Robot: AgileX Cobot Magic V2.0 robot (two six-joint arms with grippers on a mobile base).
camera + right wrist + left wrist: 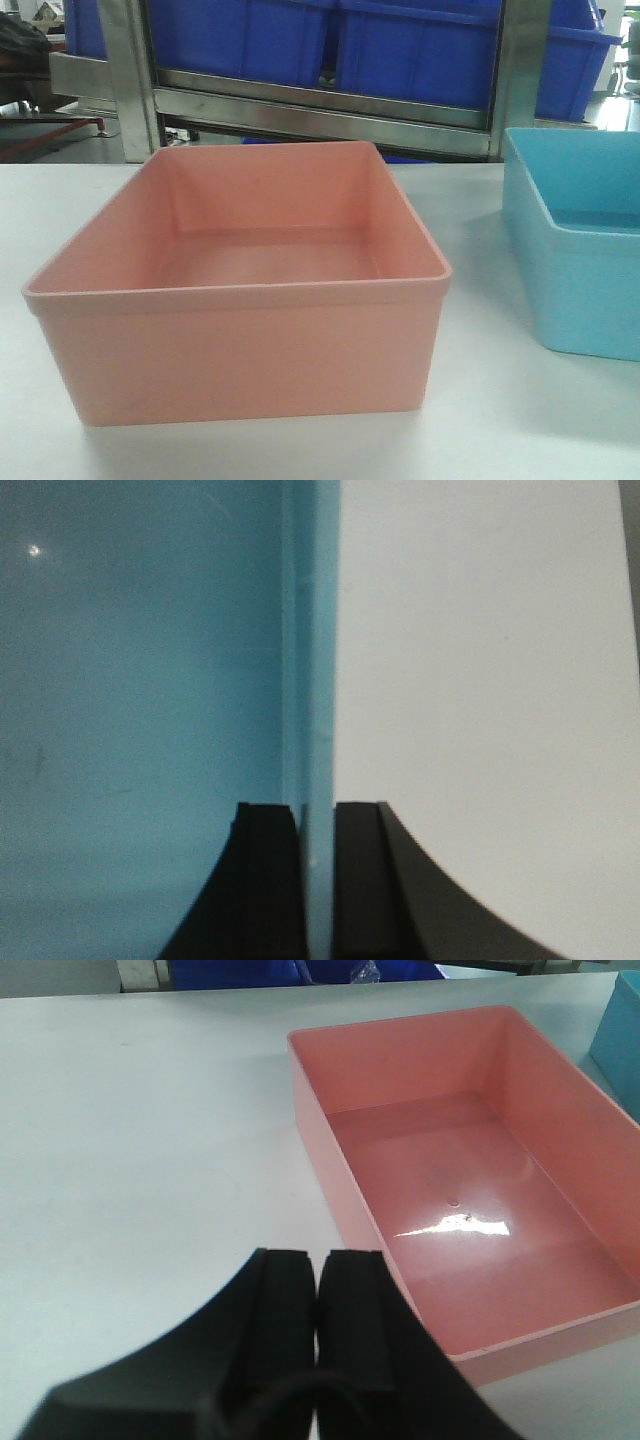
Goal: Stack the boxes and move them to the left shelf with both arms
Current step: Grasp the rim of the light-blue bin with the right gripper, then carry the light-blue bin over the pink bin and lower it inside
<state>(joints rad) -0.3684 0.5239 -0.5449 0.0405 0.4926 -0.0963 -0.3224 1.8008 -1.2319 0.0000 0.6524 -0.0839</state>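
The pink box point(240, 350) sits in the middle of the white surface point(500, 440). The blue box point(580, 290) sits to its right, a little apart. Both are open on top, and nothing shows inside either one; the pink floor is bare and shiny. They look like thin plastic, so they should be light and stiff, but the smooth walls may be slippery. The best place to grab is the top of a wall, just under the rim, so the box cannot slide out. The walls slope in, so one box should fit inside the other. The right gripper point(318, 825) has its jaws narrow on a side wall of the blue box, one inside and one outside, and they seem to pinch it. The left gripper point(318, 1290) hangs over the bare surface just beside the pink box, with its jaws pressed together and nothing in them. Behind the boxes a steel rack point(320, 108) holds dark blue bins point(420, 50).
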